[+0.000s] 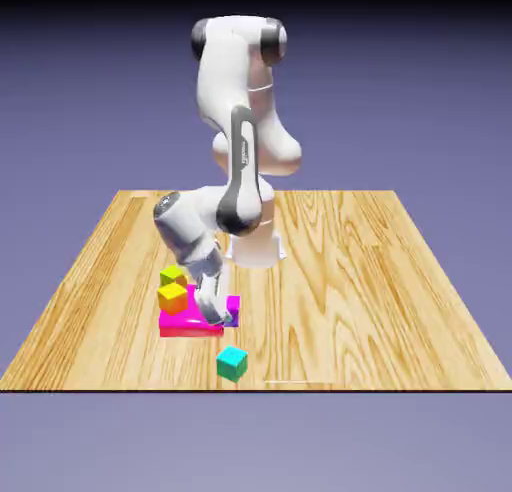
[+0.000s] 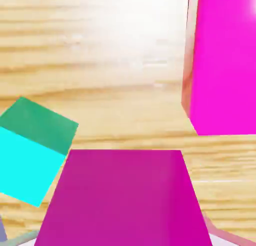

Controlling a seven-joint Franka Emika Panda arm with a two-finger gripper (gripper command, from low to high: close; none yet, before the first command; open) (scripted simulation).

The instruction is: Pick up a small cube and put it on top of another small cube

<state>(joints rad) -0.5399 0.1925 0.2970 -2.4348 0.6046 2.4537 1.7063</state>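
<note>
I have one arm in the exterior view, reaching down toward that view's left half of the one wooden table (image 1: 330,300). At its end, the gripper (image 1: 222,318) is over the right end of the one large flat magenta-pink slab (image 1: 190,329).

In my hand view, the one small magenta-pink cube (image 2: 125,200) sits large between the two fingers, and I read them as closed on it, parted by its width. The cube hides most of them; only a pale sliver shows at each lower side, so I can't see the pads themselves. In the exterior view, a magenta and violet patch shows just beside the gripper on the right. I cannot tell there whether it is all one cube, nor how high the held cube is above the wood.

I count three other small cubes in the exterior view. One cyan cube (image 1: 232,364) rests on the table, nearer the camera than the slab and apart from it. One yellow-green cube (image 1: 173,276) and one orange-yellow cube (image 1: 173,298) are at the slab's left end, the orange-yellow one in front and partly covering the other. I can't tell whether those two touch. The hand view also catches a small bluish sliver at its lower left, too little for me to identify.
</note>
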